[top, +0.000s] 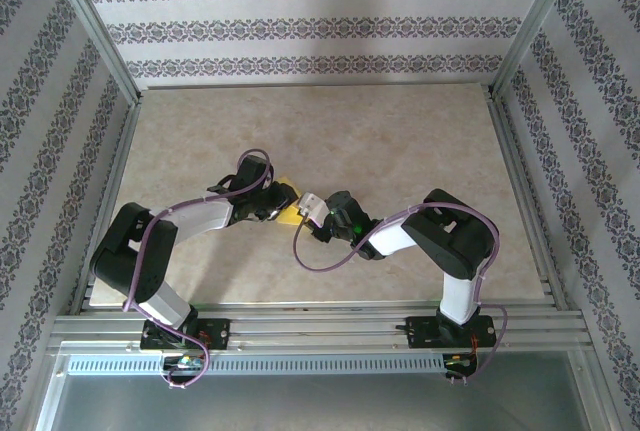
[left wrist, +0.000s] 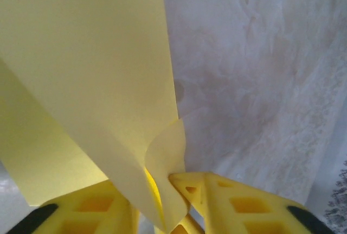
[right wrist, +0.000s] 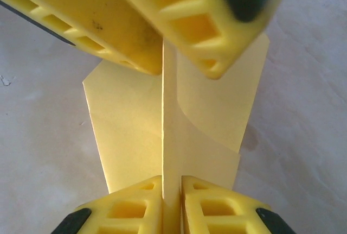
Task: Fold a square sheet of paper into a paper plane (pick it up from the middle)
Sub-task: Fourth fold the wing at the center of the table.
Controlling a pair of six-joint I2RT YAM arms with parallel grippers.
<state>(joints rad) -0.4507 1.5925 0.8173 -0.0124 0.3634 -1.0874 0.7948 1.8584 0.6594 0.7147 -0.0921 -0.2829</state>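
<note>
I've got L tool (left wrist: 154, 193) opening & R tool (right wrist: 172, 186) clenched on thin yellow creased paper sheet (right wrist: 135, 131), tips facing, sheet upright betw. them.

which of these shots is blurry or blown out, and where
Right wrist view: the left end effector at the top sits too near the lens and is out of focus, while the paper has crisp edges. Left wrist view: the table looks pale and washed out beside the paper. Top view: even light, no glare, all in focus.
</note>
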